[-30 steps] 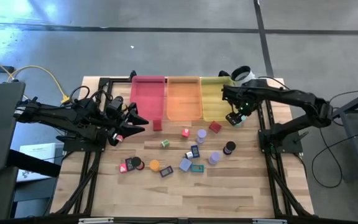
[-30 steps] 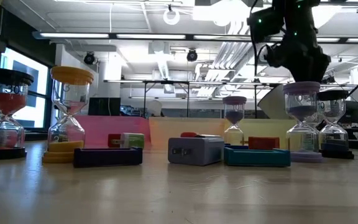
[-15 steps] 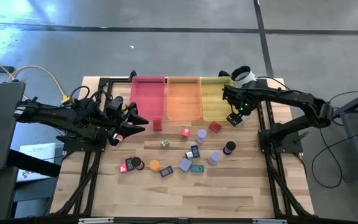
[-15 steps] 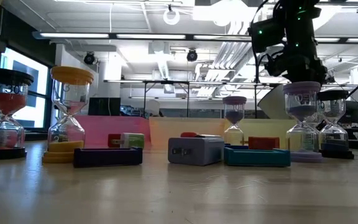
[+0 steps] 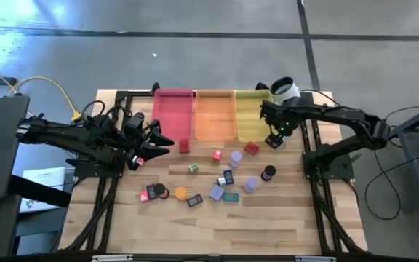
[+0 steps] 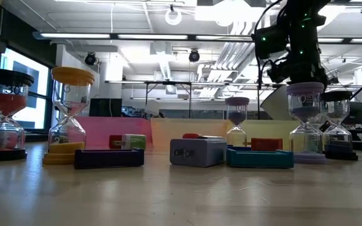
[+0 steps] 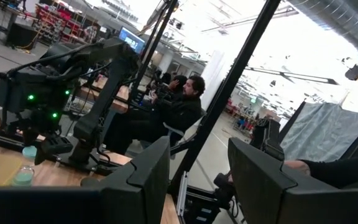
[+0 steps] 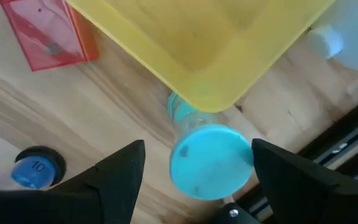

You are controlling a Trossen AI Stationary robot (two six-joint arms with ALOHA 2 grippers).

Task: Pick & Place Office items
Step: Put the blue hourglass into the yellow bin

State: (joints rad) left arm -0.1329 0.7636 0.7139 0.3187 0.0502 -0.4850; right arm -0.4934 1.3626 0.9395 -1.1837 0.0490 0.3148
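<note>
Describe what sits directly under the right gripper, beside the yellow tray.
A teal-capped sand timer stands below the open right gripper, against the yellow tray corner. The tray's rim covers part of its glass; its base is hidden.

blue round cap: "10"
black-capped red sand hourglass, bench's 9 o'clock edge: "30"

Pink tray, orange tray, yellow tray, possibly a white cup.

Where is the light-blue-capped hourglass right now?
Right wrist view: the light-blue hourglass stands between the open right tool's fingers, against the yellow tray's corner.
</note>
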